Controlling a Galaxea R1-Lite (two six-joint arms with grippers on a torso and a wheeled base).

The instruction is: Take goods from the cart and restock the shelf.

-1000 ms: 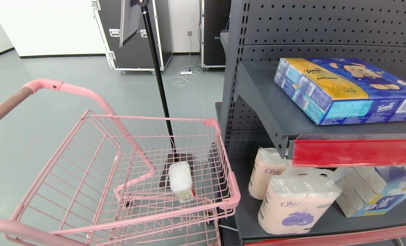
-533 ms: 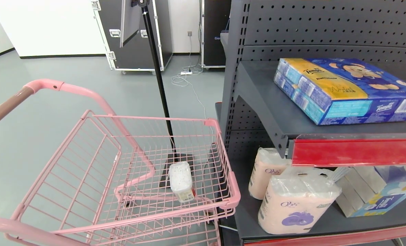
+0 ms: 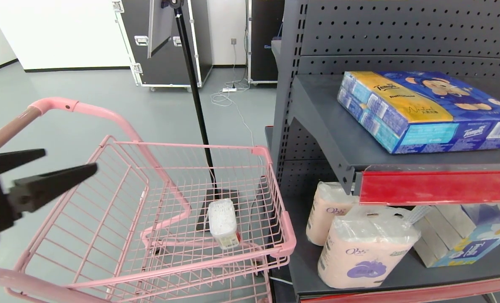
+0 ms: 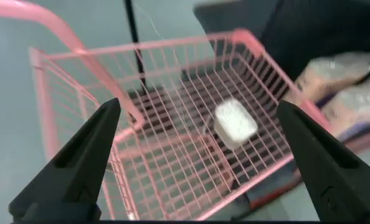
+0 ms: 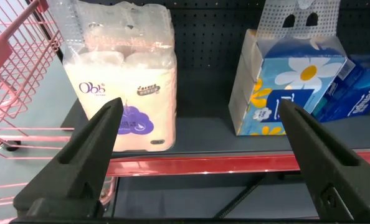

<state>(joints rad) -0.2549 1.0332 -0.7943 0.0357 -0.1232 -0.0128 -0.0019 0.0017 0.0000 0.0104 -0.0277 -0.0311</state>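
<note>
A pink wire cart (image 3: 182, 168) stands left of the dark grey shelf (image 3: 342, 147). One white plastic box with a speckled lid (image 3: 222, 223) lies on the cart's floor near its right front corner, also seen as the white box (image 4: 235, 122). My left gripper (image 3: 65, 162) hangs open above the cart's left rim, well left of the box; in its wrist view the left gripper (image 4: 197, 106) frames the cart (image 4: 79, 56). My right gripper (image 5: 200, 106) is open, facing the lower shelf (image 5: 203, 163), with nothing between its fingers.
A blue and yellow tissue box (image 3: 422, 109) lies on the upper shelf. On the lower shelf stand two peach tissue-roll packs (image 3: 363, 248) and blue flower-print tissue packs (image 3: 469, 240). A black stand pole (image 3: 193, 88) rises behind the cart. Black flight cases (image 3: 166, 42) sit further back.
My left gripper has come into the head view from the left, above the cart's left side. The cart, the box and the shelf goods have not moved.
</note>
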